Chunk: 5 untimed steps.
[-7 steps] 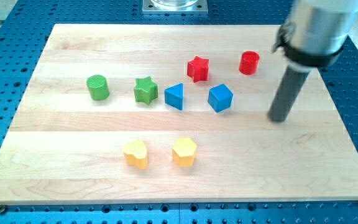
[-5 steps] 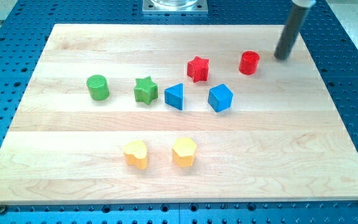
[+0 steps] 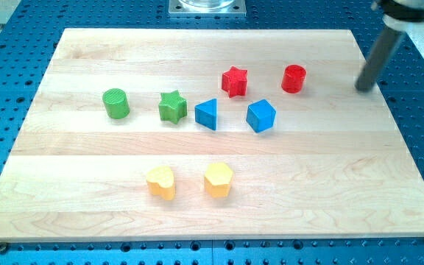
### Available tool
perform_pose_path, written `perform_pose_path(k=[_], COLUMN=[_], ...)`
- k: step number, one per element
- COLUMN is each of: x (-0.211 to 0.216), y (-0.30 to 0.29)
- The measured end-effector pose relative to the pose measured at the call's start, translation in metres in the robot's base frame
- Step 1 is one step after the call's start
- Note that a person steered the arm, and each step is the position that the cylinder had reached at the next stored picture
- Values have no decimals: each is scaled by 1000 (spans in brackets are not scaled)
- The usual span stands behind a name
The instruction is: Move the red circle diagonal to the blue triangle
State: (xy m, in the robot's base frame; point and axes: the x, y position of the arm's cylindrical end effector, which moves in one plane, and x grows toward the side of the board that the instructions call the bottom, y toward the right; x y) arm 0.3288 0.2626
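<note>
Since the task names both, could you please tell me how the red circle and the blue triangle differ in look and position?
The red circle is a round red cylinder; the blue triangle is a blue wedge with corners. The red circle stands nearer the view's top right, closer to my tip; the blue triangle sits lower and farther left, beside the green star. Both rest on the wooden board, untouched.

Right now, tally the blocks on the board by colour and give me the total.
Red: 2, the red star and the red circle
Blue: 2, the blue triangle and the blue cube
Green: 2, the green cylinder and the green star
Yellow: 2, the yellow heart and the yellow hexagon
Total: 8 blocks
</note>
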Motion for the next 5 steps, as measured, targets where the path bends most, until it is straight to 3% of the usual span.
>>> perform_pose_path(k=[1, 2, 3, 4, 5], x=[-58, -28, 20, 9, -37], y=[-53, -97, -43, -6, -27])
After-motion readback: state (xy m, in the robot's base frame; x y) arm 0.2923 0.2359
